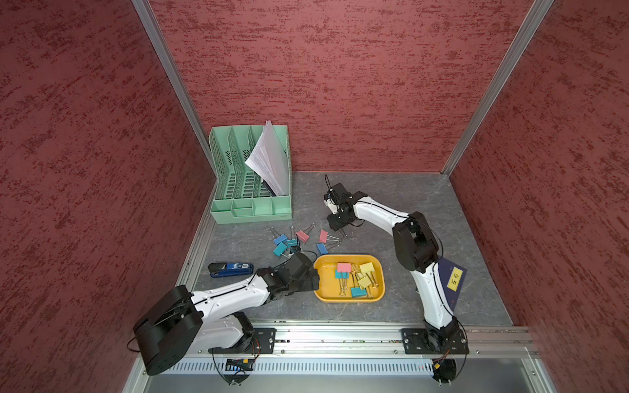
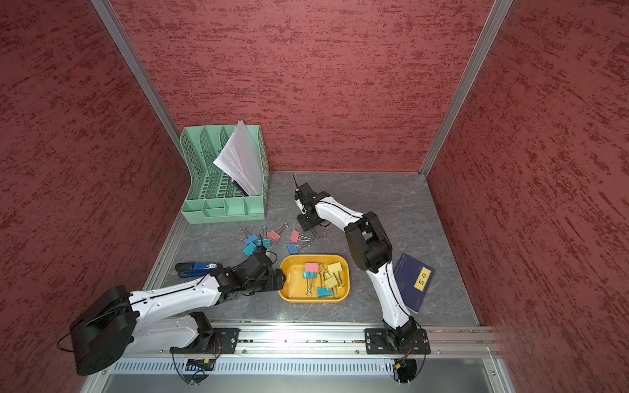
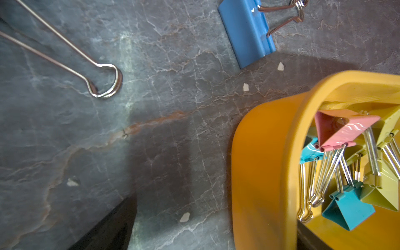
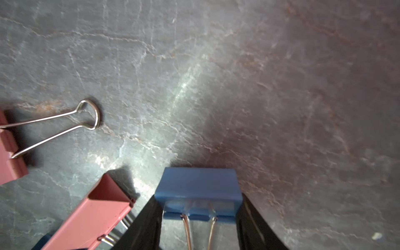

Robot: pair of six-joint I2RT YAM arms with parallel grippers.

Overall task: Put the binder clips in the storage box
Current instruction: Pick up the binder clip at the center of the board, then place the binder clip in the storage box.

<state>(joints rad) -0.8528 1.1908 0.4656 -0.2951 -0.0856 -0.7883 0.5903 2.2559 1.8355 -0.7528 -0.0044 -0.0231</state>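
The storage box (image 1: 381, 272) is a shallow yellow-orange tray near the table's front, holding several binder clips in pink (image 1: 343, 267), yellow (image 1: 367, 267) and teal. Several more binder clips lie loose behind it, among them a blue one (image 1: 280, 239), a pink one (image 1: 302, 235) and another blue one (image 1: 321, 248). My left gripper (image 1: 317, 276) stands open at the box's left wall (image 3: 259, 173), holding nothing. My right gripper (image 4: 198, 207) is down at the table behind the box, shut on a blue binder clip (image 4: 198, 184), with pink clips (image 4: 97, 214) beside it.
A mint-green file organizer (image 1: 252, 177) with papers stands at the back left. A blue-and-black stapler (image 1: 231, 268) lies left of my left gripper. A dark blue book (image 1: 452, 282) lies under the right arm. Red walls close in three sides.
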